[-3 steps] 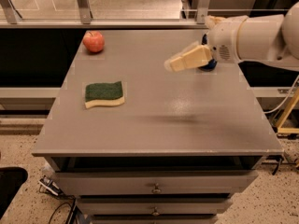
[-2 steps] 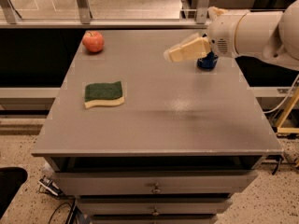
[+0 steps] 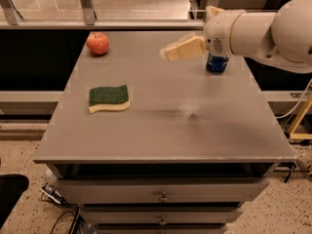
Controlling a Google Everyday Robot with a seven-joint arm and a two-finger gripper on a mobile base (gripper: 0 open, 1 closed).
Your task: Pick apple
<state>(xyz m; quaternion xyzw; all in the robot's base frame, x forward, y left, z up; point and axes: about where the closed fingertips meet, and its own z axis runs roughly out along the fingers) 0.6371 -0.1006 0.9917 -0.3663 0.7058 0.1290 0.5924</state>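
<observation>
The apple [image 3: 98, 43] is small, round and red-orange, and sits at the far left corner of the grey table [image 3: 161, 130]. My gripper [image 3: 166, 53] hangs above the far middle of the table, its cream fingers pointing left toward the apple, well to the right of it and above the surface. Nothing shows between the fingers.
A green-and-yellow sponge [image 3: 109, 98] lies on the left half of the table. A blue soda can [image 3: 216, 63] stands at the far right, partly behind my arm. Drawers sit under the table front. A railing runs behind the table.
My gripper has moved left and a little farther back over the table, toward the apple. The soda can, earlier partly hidden behind it, now shows more fully. The apple and sponge have not moved.
</observation>
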